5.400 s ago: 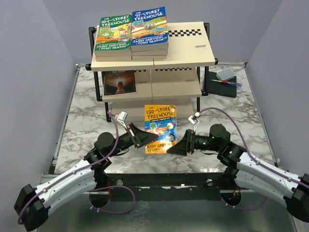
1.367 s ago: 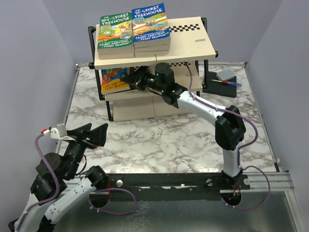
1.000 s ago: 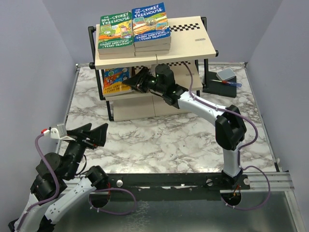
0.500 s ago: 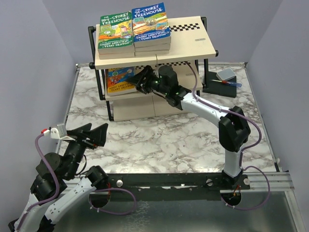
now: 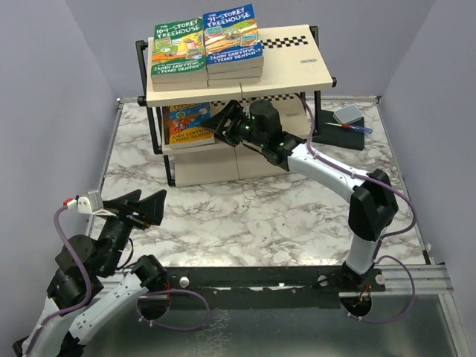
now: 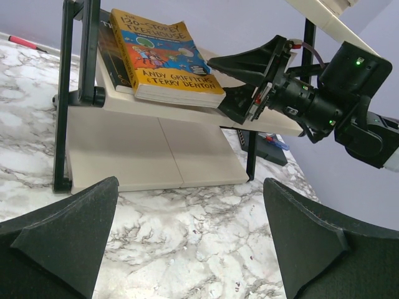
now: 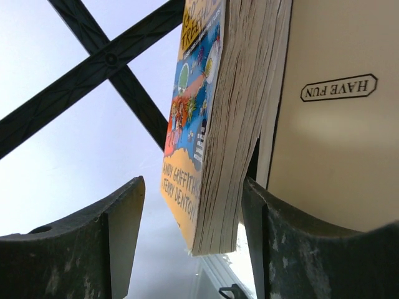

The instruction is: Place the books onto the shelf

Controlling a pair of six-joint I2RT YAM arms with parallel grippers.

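While right tool (image 5: 222,123) gapes around orange book (image 6: 165,59), dark book (image 6: 115,57) beneath mostly hidden; left tool (image 6: 190,184) spread.

Books half hidden on the shelf (image 5: 223,167)
Its top board (image 5: 297,71) hides the orange book's (image 5: 190,123) far end; beneath it a dark book (image 6: 115,59), perhaps only one, shows just an edge; the right wrist view crops the title.

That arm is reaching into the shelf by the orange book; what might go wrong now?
The right tool stands open around the edge of the orange book; backing out askew, a finger might snag it and drag it off the dark book beneath. The arm sits close under the top board, so lifting early might knock it.
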